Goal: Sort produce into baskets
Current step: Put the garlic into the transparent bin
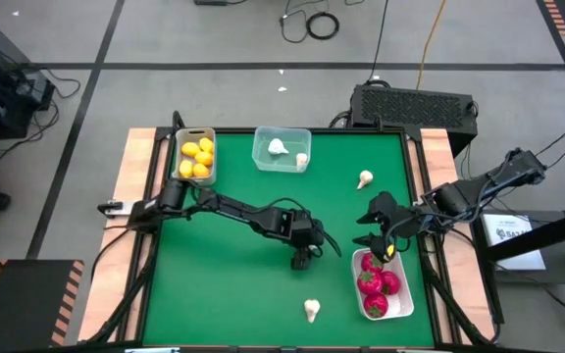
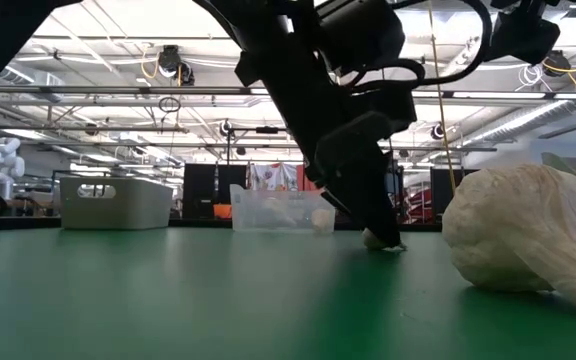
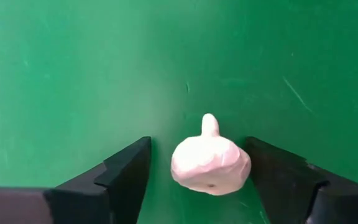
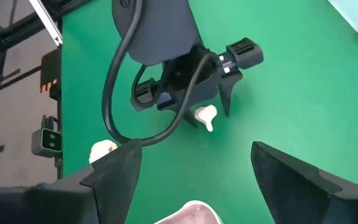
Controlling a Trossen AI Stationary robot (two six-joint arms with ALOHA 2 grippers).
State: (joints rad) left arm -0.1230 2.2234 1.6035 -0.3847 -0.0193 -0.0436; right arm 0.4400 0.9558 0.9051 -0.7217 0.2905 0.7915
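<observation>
At the back left of the green table (image 1: 233, 294) stands the narrow grey bin (image 1: 194, 157), filled with yellow lemons (image 1: 196, 158). Beside it at the back centre is the clear tub (image 1: 282, 149), which holds one white garlic bulb (image 1: 278, 147) inside, while a second bulb (image 1: 302, 157) sits at its right front corner, whether in or just out of the tub cannot be told. The white tray (image 1: 383, 286) lies at the front right and carries the red fruits (image 1: 375, 281) with green tops. Three more bulbs lie loose on the cloth: one right of the tub (image 1: 365, 178), one near the front edge (image 1: 311, 310), and one in the middle under the left gripper (image 1: 303, 260). That left gripper is lowered to the table with its jaws spread wide on either side of the middle bulb (image 3: 210, 163), clear of it only on the left side in the left wrist view, with the right finger right up against it. This bulb lies on its side, long axis along the cloth, with the thin stem pointing away from the wrist and the fat base toward it. The right gripper (image 1: 380, 238) hangs over the back end of the white tray with its fingers (image 4: 294, 177) wide apart and holding nothing. In the low view the front bulb (image 2: 523, 240) looms large at the right.
</observation>
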